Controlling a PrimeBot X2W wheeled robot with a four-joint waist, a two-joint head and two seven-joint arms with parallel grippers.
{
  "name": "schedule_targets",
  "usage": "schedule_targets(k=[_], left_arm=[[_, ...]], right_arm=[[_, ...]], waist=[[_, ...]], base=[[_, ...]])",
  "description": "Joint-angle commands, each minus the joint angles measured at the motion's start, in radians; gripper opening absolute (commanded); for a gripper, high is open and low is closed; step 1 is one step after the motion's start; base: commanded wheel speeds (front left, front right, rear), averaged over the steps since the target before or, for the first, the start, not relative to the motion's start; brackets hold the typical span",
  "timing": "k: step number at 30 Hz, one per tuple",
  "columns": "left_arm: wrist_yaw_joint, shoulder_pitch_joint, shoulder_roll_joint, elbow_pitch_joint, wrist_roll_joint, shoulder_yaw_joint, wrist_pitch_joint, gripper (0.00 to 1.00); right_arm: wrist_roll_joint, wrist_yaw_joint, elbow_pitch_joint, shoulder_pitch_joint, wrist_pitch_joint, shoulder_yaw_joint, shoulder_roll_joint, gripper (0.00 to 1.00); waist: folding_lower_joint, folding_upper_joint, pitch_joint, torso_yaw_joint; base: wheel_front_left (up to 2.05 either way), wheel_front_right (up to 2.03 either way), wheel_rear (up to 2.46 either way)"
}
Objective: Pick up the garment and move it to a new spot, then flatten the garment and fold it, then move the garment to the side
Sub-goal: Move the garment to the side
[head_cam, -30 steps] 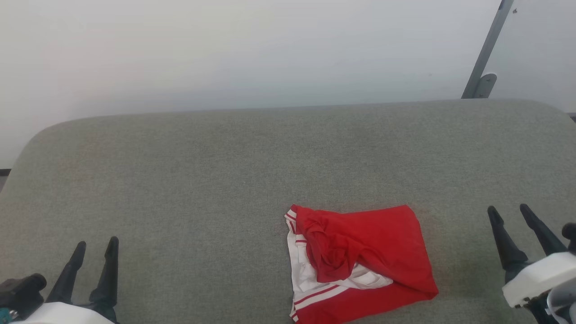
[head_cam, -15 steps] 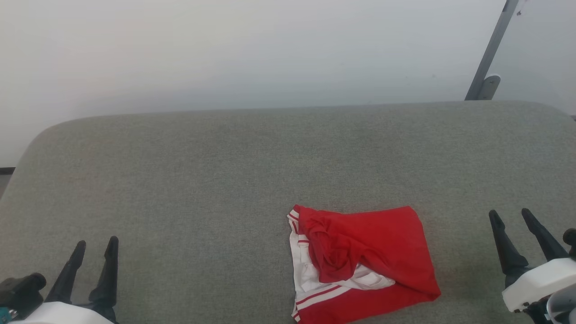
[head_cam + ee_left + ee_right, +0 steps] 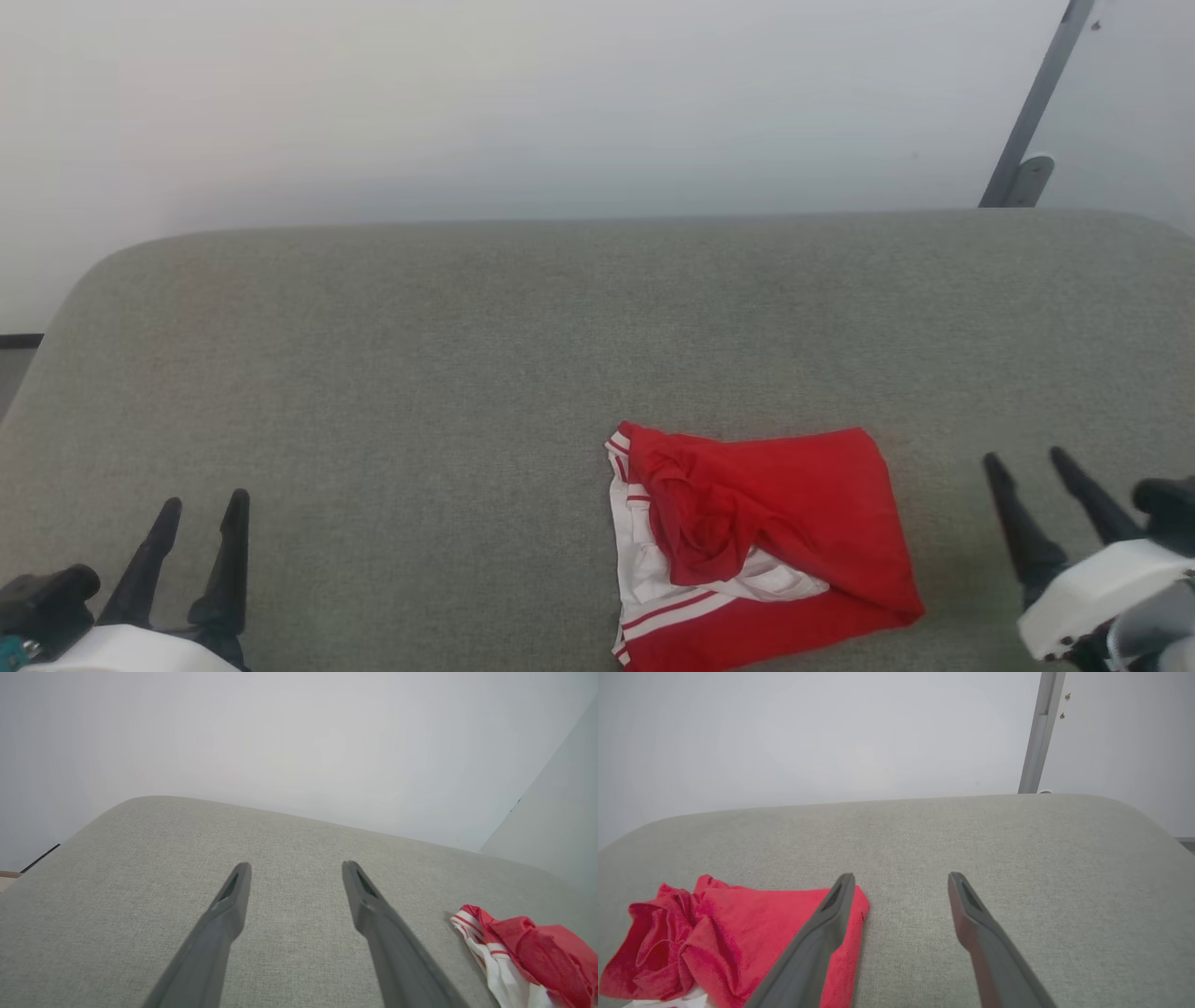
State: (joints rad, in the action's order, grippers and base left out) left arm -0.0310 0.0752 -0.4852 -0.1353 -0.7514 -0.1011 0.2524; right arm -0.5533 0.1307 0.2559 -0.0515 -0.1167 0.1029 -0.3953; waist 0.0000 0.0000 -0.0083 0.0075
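The garment [image 3: 761,537], a red shirt with white, red-striped sleeve parts, lies crumpled in a rough square near the front of the grey padded surface [image 3: 467,355], right of centre. At the lower left my left gripper [image 3: 203,502] stands open and empty, far from the cloth; its wrist view catches the garment [image 3: 528,952] at the lower right. My right gripper [image 3: 1027,457] hangs open and empty just right of the shirt. In the right wrist view the garment [image 3: 728,938] lies at the lower left, with the left finger [image 3: 822,933] crossing its corner.
A pale wall rises behind the surface's rounded far edge. A grey metal pole [image 3: 1036,112] with a bracket leans at the back right, and the pole [image 3: 1041,732] also stands beyond the surface in the right wrist view. Bare grey padding stretches left of and behind the shirt.
My right gripper has shifted left and slightly down, closer to the shirt. The head camera has turned a little, sliding the whole scene rightward. The left gripper and the shirt have stayed put.
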Motion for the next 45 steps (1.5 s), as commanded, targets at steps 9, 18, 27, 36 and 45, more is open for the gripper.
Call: schedule_targets(k=[9, 18, 27, 36, 45], left_arm=[[-0.003, -0.025, 0.008, 0.006, -0.002, -0.015, 0.0, 1.0], [-0.011, -0.058, 0.022, -0.007, 0.007, -0.035, 0.001, 1.0], [-0.024, -0.089, 0.037, -0.025, 0.017, -0.049, 0.006, 1.0], [-0.032, -0.114, 0.043, -0.045, 0.026, -0.053, 0.008, 1.0], [-0.036, -0.15, 0.04, -0.047, 0.042, -0.059, 0.009, 1.0]], right_arm=[[-0.029, 0.0, 0.029, -0.064, 0.175, 0.083, -0.005, 1.0], [-0.078, 0.0, 0.104, -0.118, 0.378, 0.088, 0.007, 1.0], [-0.084, 0.0, 0.171, -0.165, 0.553, 0.107, 0.021, 1.0], [-0.047, -0.002, 0.164, -0.204, 0.618, 0.123, -0.002, 0.0], [0.006, -0.001, 0.124, -0.271, 0.634, 0.097, -0.048, 0.0]], waist=[[0.0, 0.0, 0.039, 0.04], [0.0, 0.0, 0.09, 0.089], [0.0, 0.0, 0.132, 0.117], [0.0, 0.0, 0.149, 0.118], [0.0, 0.0, 0.172, 0.077]], base=[[0.0, 0.0, 0.0], [0.0, 0.0, 0.0], [0.0, 0.0, 0.0], [0.0, 0.0, 0.0], [0.0, 0.0, 0.0]])
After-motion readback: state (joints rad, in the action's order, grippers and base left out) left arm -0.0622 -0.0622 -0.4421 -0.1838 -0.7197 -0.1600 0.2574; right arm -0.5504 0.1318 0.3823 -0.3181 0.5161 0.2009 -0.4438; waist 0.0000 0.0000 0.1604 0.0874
